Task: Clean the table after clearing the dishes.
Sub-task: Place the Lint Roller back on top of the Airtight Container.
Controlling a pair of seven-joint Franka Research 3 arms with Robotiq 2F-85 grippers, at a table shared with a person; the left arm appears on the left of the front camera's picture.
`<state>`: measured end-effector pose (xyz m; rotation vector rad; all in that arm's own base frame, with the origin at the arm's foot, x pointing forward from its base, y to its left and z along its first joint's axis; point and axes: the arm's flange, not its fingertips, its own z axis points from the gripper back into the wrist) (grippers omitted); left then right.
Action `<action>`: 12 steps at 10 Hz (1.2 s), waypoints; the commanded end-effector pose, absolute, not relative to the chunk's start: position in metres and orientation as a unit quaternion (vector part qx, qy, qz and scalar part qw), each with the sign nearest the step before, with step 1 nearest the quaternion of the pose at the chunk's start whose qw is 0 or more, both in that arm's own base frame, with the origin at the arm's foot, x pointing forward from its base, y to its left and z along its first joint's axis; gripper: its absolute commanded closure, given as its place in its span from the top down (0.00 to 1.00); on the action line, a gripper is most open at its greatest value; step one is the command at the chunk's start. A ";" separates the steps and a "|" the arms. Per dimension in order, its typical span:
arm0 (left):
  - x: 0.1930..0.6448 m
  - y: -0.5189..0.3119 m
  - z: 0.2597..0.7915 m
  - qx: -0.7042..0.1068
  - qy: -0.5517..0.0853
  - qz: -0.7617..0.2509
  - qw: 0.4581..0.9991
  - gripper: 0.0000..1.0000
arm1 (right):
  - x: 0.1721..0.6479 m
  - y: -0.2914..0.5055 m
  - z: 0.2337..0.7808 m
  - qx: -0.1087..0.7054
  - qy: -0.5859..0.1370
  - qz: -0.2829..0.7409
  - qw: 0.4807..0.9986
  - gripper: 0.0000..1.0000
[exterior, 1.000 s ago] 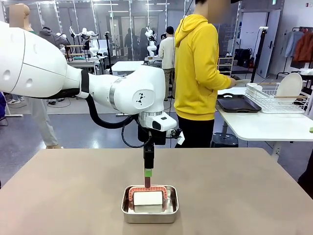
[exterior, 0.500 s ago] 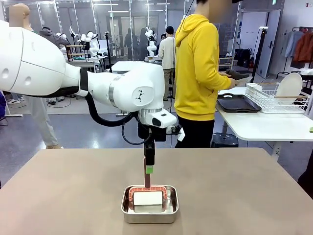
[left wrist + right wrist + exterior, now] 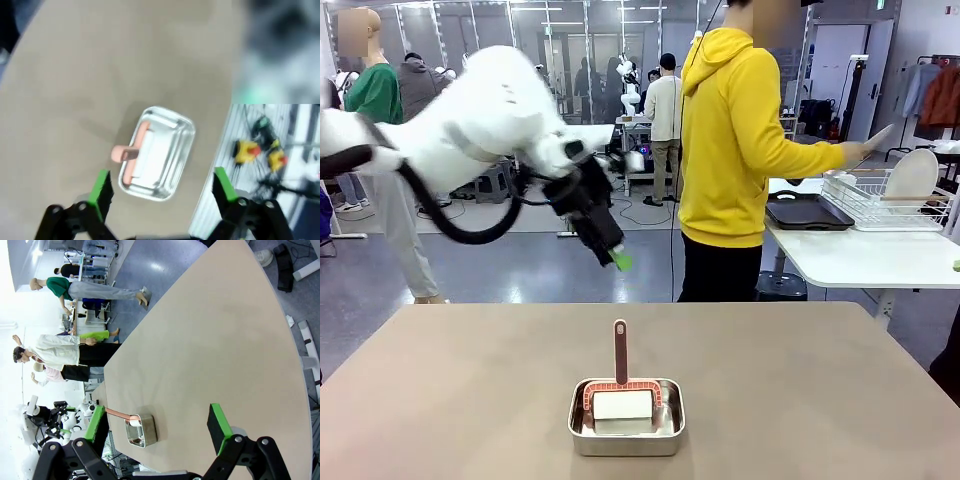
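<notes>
Jaws on both arms stand wide apart and hold nothing. From largest to smallest: the table (image 3: 800, 380) spreads its plain taupe-brown top across the front view, bare apart from one small pan near the robot's edge. Beyond it, at the white side table (image 3: 860, 255), a person in a yellow hoodie (image 3: 735, 140) is turned towards the wire dish rack (image 3: 885, 195), one hand (image 3: 855, 152) out over it; a white plate (image 3: 912, 175) leans in the rack and a dark tray (image 3: 808, 212) lies beside it. So the dishes appear to be cleared away already, and the wiping step looks to be the one in hand.

The left arm (image 3: 450, 140) is raised above the table, blurred in the picture, with the left gripper (image 3: 605, 240) well above the pan. The right gripper (image 3: 157, 427) looks along the tabletop from the side, well apart from everything.

The small steel pan (image 3: 626, 417) holds a white sponge-like block (image 3: 623, 405) in a reddish-brown frame, and its handle (image 3: 620, 350) stands upright out of the pan. In the left wrist view the pan (image 3: 159, 152) sits between the green pads (image 3: 101, 187), far below them.

Next, I judge, the left arm will draw away to the left, leaving the wiper in the pan
</notes>
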<state>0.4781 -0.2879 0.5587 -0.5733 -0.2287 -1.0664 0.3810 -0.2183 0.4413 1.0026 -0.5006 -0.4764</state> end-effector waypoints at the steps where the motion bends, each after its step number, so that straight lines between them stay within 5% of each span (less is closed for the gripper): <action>1: 0.429 -0.216 0.546 -0.342 -0.201 -0.420 0.816 1.00 | 0.378 -0.218 0.443 0.468 -0.232 -0.220 0.824 1.00; 7: 0.363 -0.003 0.527 -0.426 -0.253 -0.193 0.847 1.00 | 0.378 -0.218 0.443 0.468 -0.232 -0.220 0.824 1.00; 8: 0.347 0.039 0.519 -0.393 -0.264 -0.107 0.874 1.00 | 0.378 -0.218 0.443 0.468 -0.232 -0.220 0.824 1.00; 12: 0.304 0.102 0.501 -0.361 -0.283 -0.044 0.888 1.00 | 0.378 -0.218 0.443 0.468 -0.232 -0.220 0.824 1.00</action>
